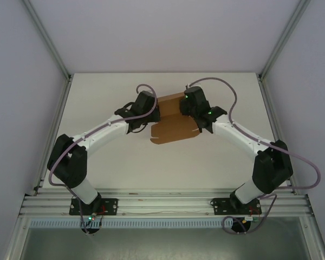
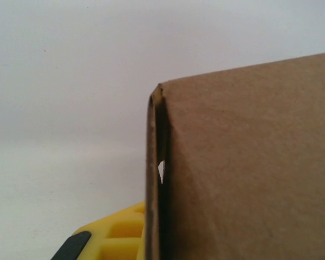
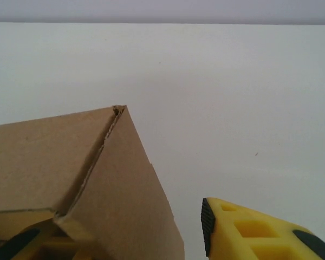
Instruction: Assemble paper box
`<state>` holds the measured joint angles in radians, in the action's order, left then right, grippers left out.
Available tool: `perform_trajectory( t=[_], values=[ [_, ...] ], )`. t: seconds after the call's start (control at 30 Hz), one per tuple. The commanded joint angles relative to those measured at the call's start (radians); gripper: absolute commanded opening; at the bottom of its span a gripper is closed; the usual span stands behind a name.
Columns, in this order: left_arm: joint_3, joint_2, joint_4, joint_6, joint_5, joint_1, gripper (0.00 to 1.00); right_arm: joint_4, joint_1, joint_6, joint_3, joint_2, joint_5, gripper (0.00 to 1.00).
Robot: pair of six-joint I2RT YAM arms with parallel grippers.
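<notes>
Held up above the white table [image 1: 124, 165], a little beyond its middle, the brown box [image 1: 170, 131] sits between the two grippers. It is partly folded, with a flat panel on the near side and a raised part on the far side. The left gripper [image 1: 143, 122] meets the box's left edge and is clamped tight on the cardboard. In the left wrist view a doubled, folded edge stands upright just right of one yellow finger [image 2: 116, 238], and the panel hides the other finger. The right gripper [image 1: 199, 120] is over the box's far right corner with its jaws parted. In the right wrist view a creased flap covers one finger [image 3: 21, 244], while the other finger [image 3: 249, 233] stands clear of the cardboard on the right.
</notes>
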<state>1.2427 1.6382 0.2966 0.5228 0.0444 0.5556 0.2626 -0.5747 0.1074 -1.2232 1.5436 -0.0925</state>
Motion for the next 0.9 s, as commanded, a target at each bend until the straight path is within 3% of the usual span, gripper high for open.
perform_trajectory(
  t=[0.0, 0.07, 0.2, 0.37, 0.63, 0.87],
  values=[
    [0.01, -0.023, 0.008, -0.002, -0.015, -0.007, 0.0, 0.046, 0.005, -0.01, -0.038, 0.048, -0.006, 0.38],
    [0.018, -0.017, 0.008, 0.004, -0.018, -0.006, 0.0, 0.069, 0.005, 0.006, -0.053, 0.073, -0.053, 0.33],
    [0.038, -0.003, 0.019, 0.024, -0.036, -0.007, 0.0, 0.095, 0.002, 0.06, -0.082, 0.108, -0.209, 0.14],
    [0.124, 0.058, 0.205, 0.133, -0.25, -0.007, 0.0, 0.133, -0.018, 0.116, -0.109, 0.136, -0.372, 0.03],
    [0.193, 0.15, 0.432, 0.242, -0.494, -0.011, 0.0, 0.258, -0.024, 0.242, -0.134, 0.14, -0.561, 0.0],
    [0.237, 0.166, 0.418, 0.163, -0.465, 0.002, 0.0, 0.308, -0.023, 0.296, -0.165, 0.186, -0.568, 0.02]
  ],
)
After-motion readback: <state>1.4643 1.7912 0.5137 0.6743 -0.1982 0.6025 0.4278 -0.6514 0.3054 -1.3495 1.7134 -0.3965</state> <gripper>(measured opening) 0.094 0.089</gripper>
